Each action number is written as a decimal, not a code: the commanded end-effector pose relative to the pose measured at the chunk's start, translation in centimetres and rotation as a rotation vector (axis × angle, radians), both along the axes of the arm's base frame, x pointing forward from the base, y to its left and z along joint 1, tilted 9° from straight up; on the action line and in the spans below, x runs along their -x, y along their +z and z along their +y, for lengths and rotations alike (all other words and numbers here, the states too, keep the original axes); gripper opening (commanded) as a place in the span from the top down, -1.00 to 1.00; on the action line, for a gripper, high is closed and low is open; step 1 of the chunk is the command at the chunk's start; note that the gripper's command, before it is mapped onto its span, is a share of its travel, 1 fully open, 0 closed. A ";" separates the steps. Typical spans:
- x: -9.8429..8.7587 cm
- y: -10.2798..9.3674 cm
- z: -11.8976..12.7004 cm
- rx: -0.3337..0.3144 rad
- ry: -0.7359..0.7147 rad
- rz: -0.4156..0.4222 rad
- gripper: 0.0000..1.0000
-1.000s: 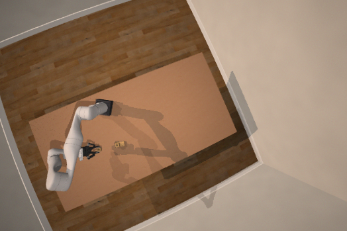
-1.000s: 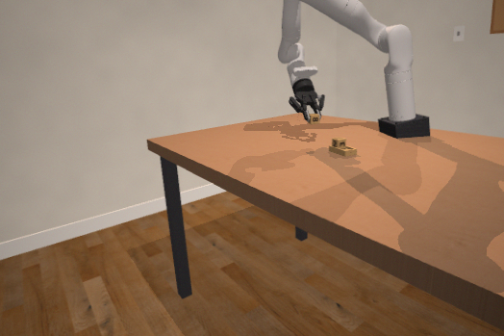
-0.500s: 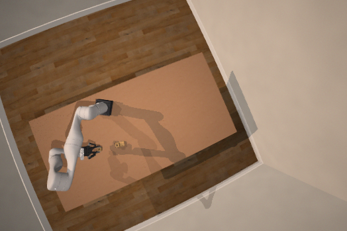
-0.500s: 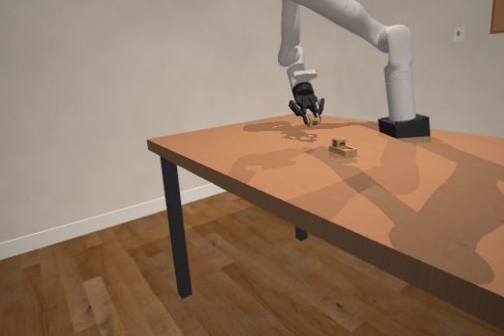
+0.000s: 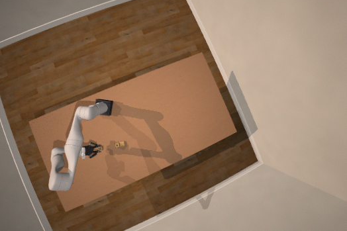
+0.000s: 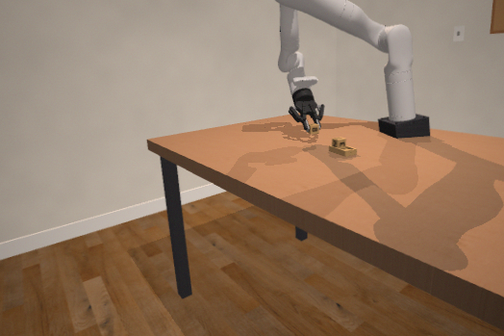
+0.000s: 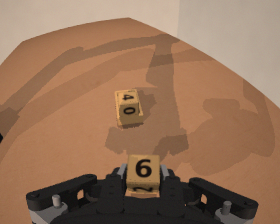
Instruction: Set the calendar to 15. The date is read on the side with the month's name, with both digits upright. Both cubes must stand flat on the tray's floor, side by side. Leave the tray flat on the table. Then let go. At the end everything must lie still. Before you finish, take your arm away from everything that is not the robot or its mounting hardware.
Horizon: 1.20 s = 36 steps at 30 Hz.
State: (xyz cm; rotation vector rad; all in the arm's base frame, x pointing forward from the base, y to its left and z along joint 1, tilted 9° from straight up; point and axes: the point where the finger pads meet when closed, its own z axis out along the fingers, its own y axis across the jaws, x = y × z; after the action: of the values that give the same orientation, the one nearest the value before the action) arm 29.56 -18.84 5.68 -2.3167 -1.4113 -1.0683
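On the orange-brown tabletop (image 5: 185, 92) (image 6: 231, 149) (image 7: 56, 120) — tray (image 5: 122, 143) (image 6: 342, 151) (image 7: 134, 121), one cube (image 5: 117, 144) (image 6: 339, 142) (image 7: 128, 104) aboard.

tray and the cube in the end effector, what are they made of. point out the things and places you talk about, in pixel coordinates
Tray (image 5: 123, 143) (image 6: 342, 151) (image 7: 135, 121): probably wood, smooth, judging by its even yellowish tan.
Held cube (image 5: 100, 147) (image 6: 314, 129) (image 7: 143, 169): likely wood too, matte, same tan with dark digits; painted plastic is possible.
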 end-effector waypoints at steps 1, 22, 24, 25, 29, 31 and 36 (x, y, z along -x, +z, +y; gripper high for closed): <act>0.1 -0.6 0.0 -0.005 -0.002 0.007 0.43; -0.1 -2.6 -0.2 -0.005 -0.002 0.007 0.43; -0.1 -2.7 -0.2 -0.005 -0.002 0.007 0.43; -0.1 -2.7 -0.2 -0.005 -0.002 0.007 0.43; -0.1 -2.8 -0.2 -0.005 -0.002 0.007 0.43; -0.1 -2.8 -0.2 -0.005 -0.002 0.007 0.43; -0.1 -2.8 -0.2 -0.005 -0.002 0.007 0.43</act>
State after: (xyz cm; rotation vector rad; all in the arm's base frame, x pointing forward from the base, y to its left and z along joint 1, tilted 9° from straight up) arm 29.67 -19.06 2.86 -2.3161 -1.4019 -1.0616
